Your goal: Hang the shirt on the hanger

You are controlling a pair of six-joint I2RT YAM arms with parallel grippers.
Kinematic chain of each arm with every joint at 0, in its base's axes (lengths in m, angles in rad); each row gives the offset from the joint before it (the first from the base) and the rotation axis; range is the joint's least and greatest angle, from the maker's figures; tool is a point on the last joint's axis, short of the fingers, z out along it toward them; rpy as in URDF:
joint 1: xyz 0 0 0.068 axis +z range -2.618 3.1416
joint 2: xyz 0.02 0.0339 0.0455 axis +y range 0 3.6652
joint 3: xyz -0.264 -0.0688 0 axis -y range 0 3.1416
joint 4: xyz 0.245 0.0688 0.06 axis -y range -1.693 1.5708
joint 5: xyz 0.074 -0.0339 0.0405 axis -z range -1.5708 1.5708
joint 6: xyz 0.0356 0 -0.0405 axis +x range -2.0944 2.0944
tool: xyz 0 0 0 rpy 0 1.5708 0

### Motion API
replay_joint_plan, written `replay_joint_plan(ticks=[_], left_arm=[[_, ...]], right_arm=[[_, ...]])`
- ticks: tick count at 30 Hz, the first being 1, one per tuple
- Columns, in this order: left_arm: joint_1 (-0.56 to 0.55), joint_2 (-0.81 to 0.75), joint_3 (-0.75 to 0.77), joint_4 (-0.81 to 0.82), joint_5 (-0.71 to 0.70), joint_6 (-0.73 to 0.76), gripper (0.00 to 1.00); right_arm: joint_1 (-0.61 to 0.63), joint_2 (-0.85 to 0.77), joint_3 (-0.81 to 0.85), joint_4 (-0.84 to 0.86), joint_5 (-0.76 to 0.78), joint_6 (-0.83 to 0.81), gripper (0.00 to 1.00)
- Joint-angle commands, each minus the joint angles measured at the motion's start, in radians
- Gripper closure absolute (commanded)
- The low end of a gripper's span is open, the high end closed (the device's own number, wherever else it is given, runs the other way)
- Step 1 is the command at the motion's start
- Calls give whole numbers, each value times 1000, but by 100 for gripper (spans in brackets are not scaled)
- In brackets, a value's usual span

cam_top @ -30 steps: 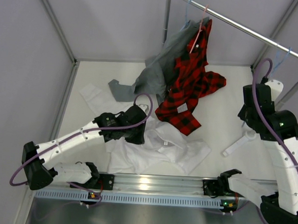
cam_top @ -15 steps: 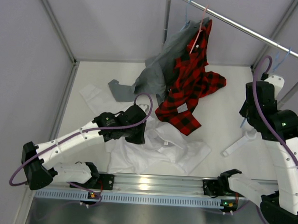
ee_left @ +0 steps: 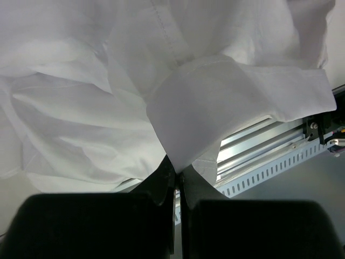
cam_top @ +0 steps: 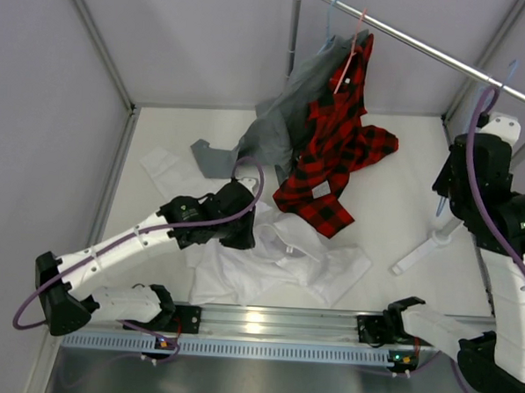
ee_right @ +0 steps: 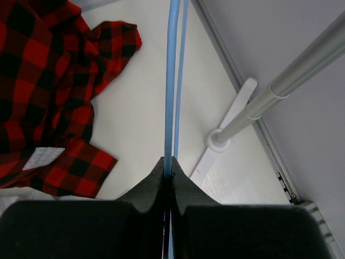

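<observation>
The white shirt point(cam_top: 308, 256) lies crumpled on the table floor near the front. My left gripper point(cam_top: 241, 234) is shut on a fold of it; in the left wrist view the fabric point(ee_left: 215, 102) is pinched between my closed jaws point(ee_left: 177, 168) and lifts a little over the front rail. My right gripper point(cam_top: 461, 179) is high at the right, by the rack's post. It is shut on the thin light-blue hanger point(ee_right: 172, 81), whose wire runs straight out from between the jaws point(ee_right: 170, 170). A bit of the hanger point(cam_top: 440, 206) shows below the wrist.
A red-and-black plaid shirt point(cam_top: 335, 147) on a pink hanger point(cam_top: 347, 64) and a grey garment point(cam_top: 275, 131) hang from the rack bar point(cam_top: 429, 48) and drape onto the floor. The rack's post and foot point(cam_top: 427, 245) stand at right. An aluminium rail point(cam_top: 274, 320) runs along the front.
My right arm has risen and moved right with the hanger. My left gripper has barely moved with the shirt fold in it.
</observation>
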Motion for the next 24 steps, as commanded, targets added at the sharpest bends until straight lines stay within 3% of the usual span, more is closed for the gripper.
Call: replay_joint_plan(ticks=[1,9,14,24], left_arm=[[5,-25,67,9,-38,-4,100],[7,-16,88,1,-54,-18,100],[37,5,131,-40,-109,-69,100],[203,100,193,-45,-20,-6,100]], right_arm=[[-16,5,96,66,-5,-47,100],[-17,16,191,99,-63,-114,100],[-17,2,225,67,-321,-160,100],[-16,-142,193,56,-664,-212,100]])
